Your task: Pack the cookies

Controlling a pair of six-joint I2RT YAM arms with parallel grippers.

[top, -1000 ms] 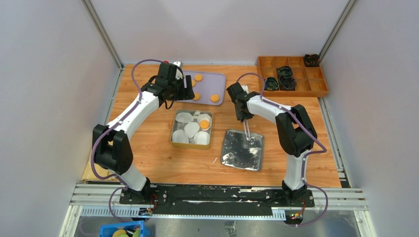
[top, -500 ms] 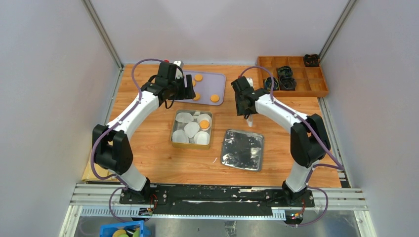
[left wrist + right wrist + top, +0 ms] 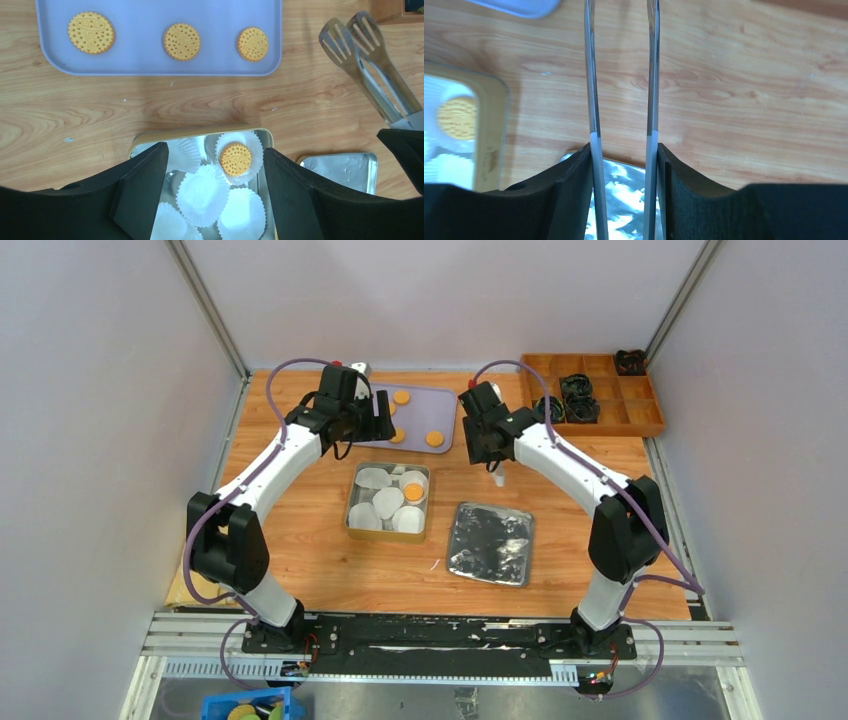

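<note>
Left fingers [image 3: 137, 195] spread, empty, above gold rectangular tin [image 3: 200, 131]; we see right fingers [image 3: 559, 195] gripping slotted metal tongs [image 3: 341, 40]. At least four round orange-yellow cookies [image 3: 181, 41] on far lilac tray [image 3: 140, 20].

Light is bright, even and diffuse from above, so the table [image 3: 320, 562] carries only faint, soft-edged shadows. The silver lid [image 3: 490, 543] throws mottled glare. The left wrist view is crisp on the cookies [image 3: 181, 41], with a soft shadow along the edge of the lavender tray [image 3: 135, 56]. In the right wrist view the tongs [image 3: 591, 75] gleam, while the tin [image 3: 491, 155] at the left edge is blurred, out of focus.
</note>
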